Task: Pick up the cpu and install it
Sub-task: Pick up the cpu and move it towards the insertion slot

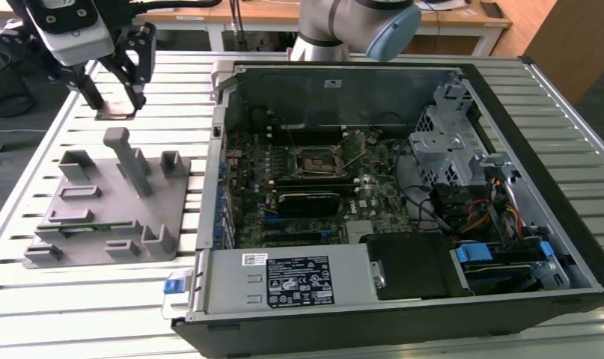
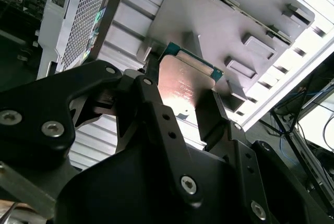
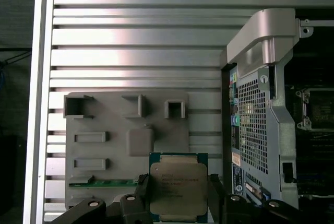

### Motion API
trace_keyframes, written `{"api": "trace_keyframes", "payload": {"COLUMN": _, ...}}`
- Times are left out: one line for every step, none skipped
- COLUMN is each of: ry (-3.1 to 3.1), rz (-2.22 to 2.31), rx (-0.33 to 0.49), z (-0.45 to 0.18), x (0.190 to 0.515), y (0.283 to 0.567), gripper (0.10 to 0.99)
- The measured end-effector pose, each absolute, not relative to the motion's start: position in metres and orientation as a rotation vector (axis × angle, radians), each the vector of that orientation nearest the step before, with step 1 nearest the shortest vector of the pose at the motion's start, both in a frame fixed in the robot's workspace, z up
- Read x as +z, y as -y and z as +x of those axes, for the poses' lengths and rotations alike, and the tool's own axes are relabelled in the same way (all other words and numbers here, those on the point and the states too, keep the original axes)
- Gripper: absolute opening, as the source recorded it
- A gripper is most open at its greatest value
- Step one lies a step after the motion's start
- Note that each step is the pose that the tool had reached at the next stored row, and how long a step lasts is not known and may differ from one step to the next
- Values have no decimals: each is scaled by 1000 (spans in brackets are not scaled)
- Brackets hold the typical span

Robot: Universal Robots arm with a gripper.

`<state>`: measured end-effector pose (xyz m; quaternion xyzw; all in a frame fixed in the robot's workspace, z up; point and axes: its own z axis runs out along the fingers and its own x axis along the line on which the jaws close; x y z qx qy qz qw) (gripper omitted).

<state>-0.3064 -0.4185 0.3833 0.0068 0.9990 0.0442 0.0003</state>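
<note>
Hand (image 3: 178, 195) pinching cpu (image 3: 178, 182) by two edges above tabletop (image 3: 130, 36) | risk: narrow edge grip, it may tilt or slip out.

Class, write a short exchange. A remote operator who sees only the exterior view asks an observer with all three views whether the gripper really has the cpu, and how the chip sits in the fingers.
Operator: In the exterior view the gripper hangs at the view's left, beyond the grey fixture, with something flat under it. Is that the cpu?
Observer: Yes. In the second wrist view the cpu is clamped between the two fingers, which press on two opposite edges.
Operator: Which face of it shows?
Observer: In the first wrist view its silvery metal plate faces the camera, with the green board edge showing along one side.
</note>
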Motion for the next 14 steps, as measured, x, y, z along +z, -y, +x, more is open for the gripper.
{"api": "trace_keyframes", "payload": {"ry": -3138, "rz": 22, "rx": 139, "z": -306, "x": 383, "y": 419, "gripper": 525}}
{"api": "trace_keyframes", "payload": {"ry": -3138, "rz": 21, "rx": 139, "z": -305, "x": 383, "y": 418, "gripper": 525}}
{"api": "trace_keyframes", "payload": {"ry": -3138, "rz": 22, "rx": 139, "z": -304, "x": 383, "y": 418, "gripper": 525}}
{"api": "trace_keyframes", "payload": {"ry": -3138, "rz": 21, "rx": 139, "z": -303, "x": 383, "y": 419, "gripper": 525}}
{"api": "trace_keyframes", "payload": {"ry": -3138, "rz": 21, "rx": 139, "z": -303, "x": 383, "y": 418, "gripper": 525}}
{"api": "trace_keyframes", "payload": {"ry": -3138, "rz": 22, "rx": 139, "z": -302, "x": 383, "y": 419, "gripper": 525}}
{"api": "trace_keyframes", "payload": {"ry": -3138, "rz": 21, "rx": 139, "z": -301, "x": 383, "y": 419, "gripper": 525}}
{"api": "trace_keyframes", "payload": {"ry": -3138, "rz": 21, "rx": 139, "z": -300, "x": 383, "y": 419, "gripper": 525}}
{"api": "trace_keyframes", "payload": {"ry": -3138, "rz": 21, "rx": 139, "z": -299, "x": 383, "y": 419, "gripper": 525}}
{"api": "trace_keyframes", "payload": {"ry": -3138, "rz": 21, "rx": 139, "z": -297, "x": 383, "y": 419, "gripper": 525}}
{"api": "trace_keyframes", "payload": {"ry": -3138, "rz": 21, "rx": 139, "z": -296, "x": 383, "y": 419, "gripper": 525}}
{"api": "trace_keyframes", "payload": {"ry": -3138, "rz": 22, "rx": 139, "z": -295, "x": 383, "y": 419, "gripper": 525}}
{"api": "trace_keyframes", "payload": {"ry": -3138, "rz": 22, "rx": 139, "z": -294, "x": 383, "y": 419, "gripper": 525}}
{"api": "trace_keyframes", "payload": {"ry": -3138, "rz": 22, "rx": 139, "z": -293, "x": 382, "y": 418, "gripper": 525}}
